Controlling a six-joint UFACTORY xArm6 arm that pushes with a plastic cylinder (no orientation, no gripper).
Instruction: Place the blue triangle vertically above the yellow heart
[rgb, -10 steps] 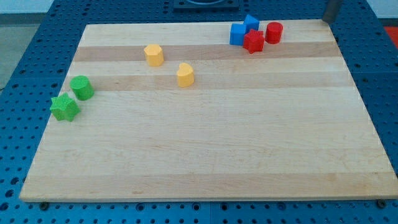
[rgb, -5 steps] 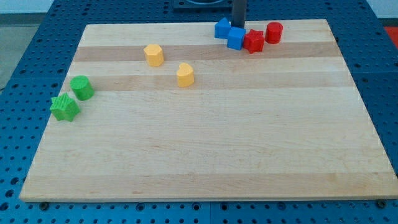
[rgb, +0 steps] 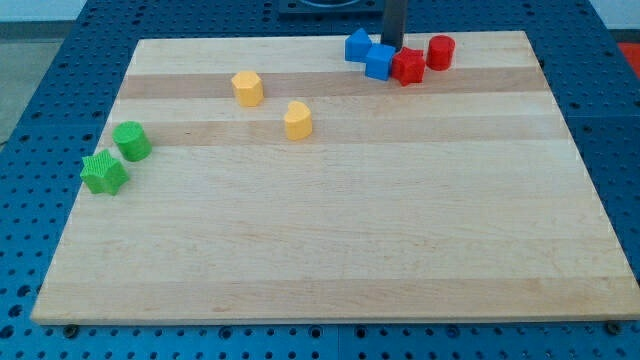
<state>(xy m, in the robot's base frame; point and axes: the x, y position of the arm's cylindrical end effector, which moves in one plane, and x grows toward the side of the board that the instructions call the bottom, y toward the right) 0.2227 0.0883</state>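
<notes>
— How many blocks on the worktop (rgb: 330, 250)?

— Eight, two of each colour. Two blue, two red, two yellow, two green.

— Blues first?

— Both near the view's top, right of centre. Blue triangle (rgb: 357, 46) furthest left of that cluster, up by the top edge. Blue cube (rgb: 379, 62) just beside it, lower and to the view's right, edges close or touching (hard to tell which).

— Reds?

— Red star (rgb: 407, 66) touching the blue cube's right side. Red cylinder (rgb: 440, 51) just beside the star, up and to the right.

— Yellows?

— Well apart from that cluster, toward the view's left. Yellow heart (rgb: 296, 120) lower; yellow hexagon-like block (rgb: 247, 88) up and to its left, near but not touching. Blue triangle above the heart, though off to the right, not straight over it.

— Greens?

— Far left edge. Green cylinder (rgb: 132, 141) above, green star (rgb: 104, 173) just below and left, close together.

— And my tip (rgb: 391, 49)?

— Down at the top of the board, behind the blue cube, between the blue triangle and the red star. Seems right against the cube's far side. Rod straight up out of the top of the view.

— Fingers?

— None on this arm, just the plain rod, so nothing opened, closed or held.
</notes>
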